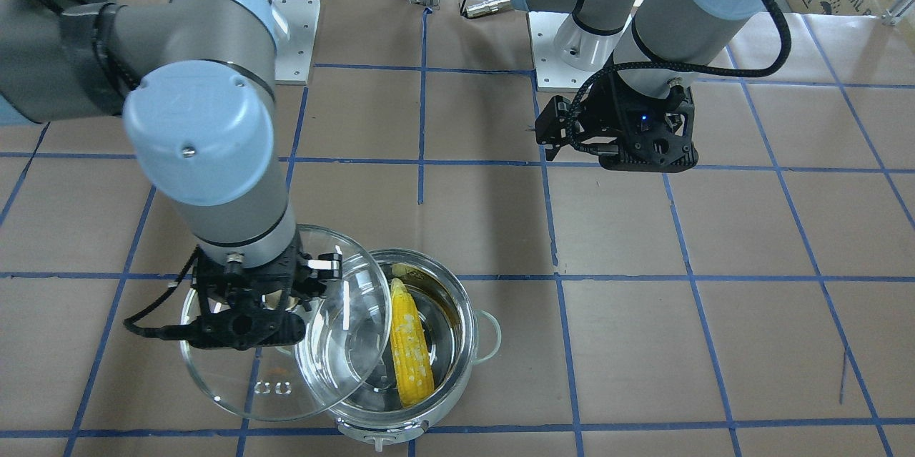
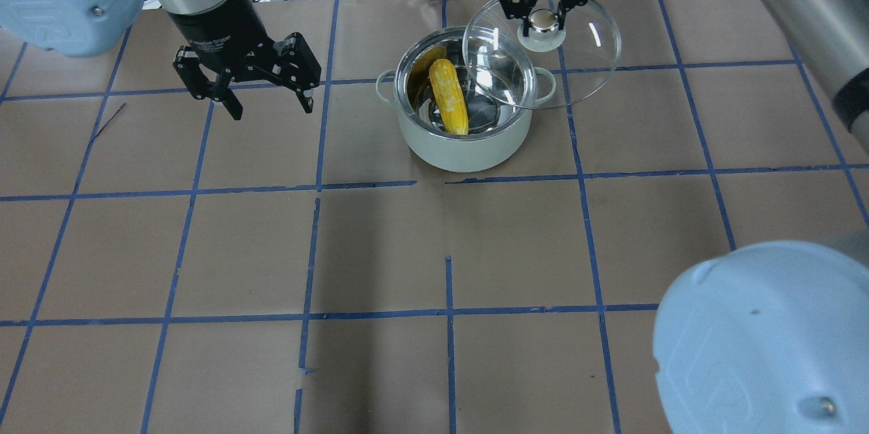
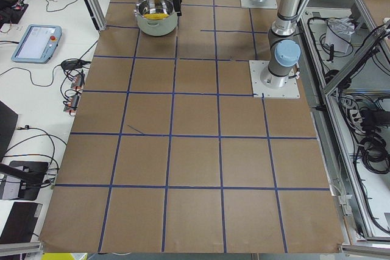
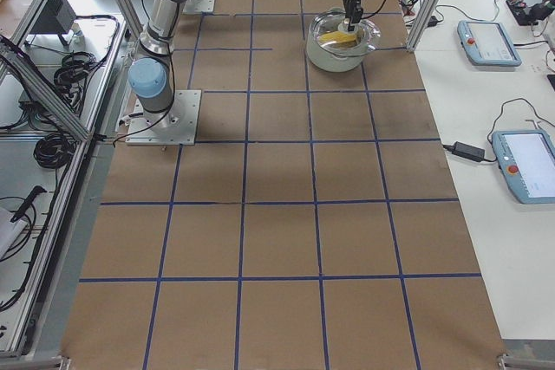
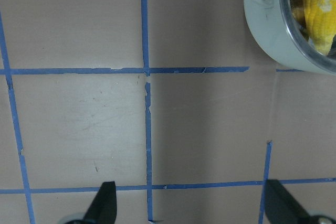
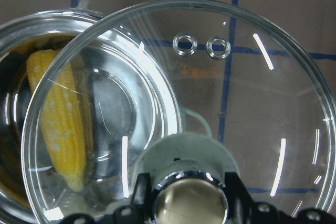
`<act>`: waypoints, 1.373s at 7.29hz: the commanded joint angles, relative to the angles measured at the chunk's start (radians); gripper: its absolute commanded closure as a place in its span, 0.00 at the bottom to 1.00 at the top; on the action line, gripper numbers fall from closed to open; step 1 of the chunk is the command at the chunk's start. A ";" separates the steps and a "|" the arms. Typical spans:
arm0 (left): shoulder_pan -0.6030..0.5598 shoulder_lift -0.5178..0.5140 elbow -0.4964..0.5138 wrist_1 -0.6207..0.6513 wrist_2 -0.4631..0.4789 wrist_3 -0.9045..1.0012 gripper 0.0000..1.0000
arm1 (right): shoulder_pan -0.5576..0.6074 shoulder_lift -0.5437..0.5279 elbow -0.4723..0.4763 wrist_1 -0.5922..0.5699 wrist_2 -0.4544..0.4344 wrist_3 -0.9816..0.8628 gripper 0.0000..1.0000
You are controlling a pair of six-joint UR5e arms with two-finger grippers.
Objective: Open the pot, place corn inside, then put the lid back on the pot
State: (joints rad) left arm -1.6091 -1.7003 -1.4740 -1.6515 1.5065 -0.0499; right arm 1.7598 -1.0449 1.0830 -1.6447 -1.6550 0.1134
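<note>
The corn (image 2: pixel 449 96) lies inside the pot (image 2: pixel 468 149). The right gripper (image 2: pixel 543 16) pinches the lid (image 2: pixel 584 53) by its knob (image 2: pixel 542 20). The lid hangs below the gripper and only partly overlaps the pot, so it is not yet seated. The left gripper (image 2: pixel 271 106) hangs spread and empty, with the pot well off to its side.

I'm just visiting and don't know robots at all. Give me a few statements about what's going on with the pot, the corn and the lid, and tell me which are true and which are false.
1. The corn lies inside the pot. True.
2. The lid sits squarely closed on the pot. False: it is off to one side and covers only part of the opening.
3. The right gripper grips the lid by its knob. True.
4. The left gripper is holding the corn. False: it is open and empty, well apart from the pot.
</note>
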 commanded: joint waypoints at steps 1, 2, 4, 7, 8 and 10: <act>-0.003 0.027 -0.023 0.019 0.001 -0.007 0.00 | 0.072 0.049 0.003 -0.144 0.008 0.136 0.91; -0.002 0.030 -0.025 0.018 0.001 -0.001 0.00 | 0.072 0.054 0.015 -0.155 0.039 0.140 0.91; 0.003 0.016 -0.008 0.007 0.021 -0.008 0.00 | 0.067 0.042 0.057 -0.153 0.078 0.140 0.91; 0.009 0.008 -0.022 0.033 0.078 -0.013 0.00 | 0.073 0.046 0.052 -0.144 0.093 0.166 0.91; 0.011 0.013 -0.022 0.060 0.092 -0.031 0.00 | 0.072 0.051 0.052 -0.144 0.086 0.166 0.91; 0.015 0.010 -0.023 0.064 0.095 -0.033 0.00 | 0.076 0.046 0.057 -0.138 0.078 0.184 0.91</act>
State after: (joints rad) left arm -1.5963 -1.6895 -1.4962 -1.5926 1.5966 -0.0807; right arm 1.8340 -0.9978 1.1366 -1.7858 -1.5729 0.2882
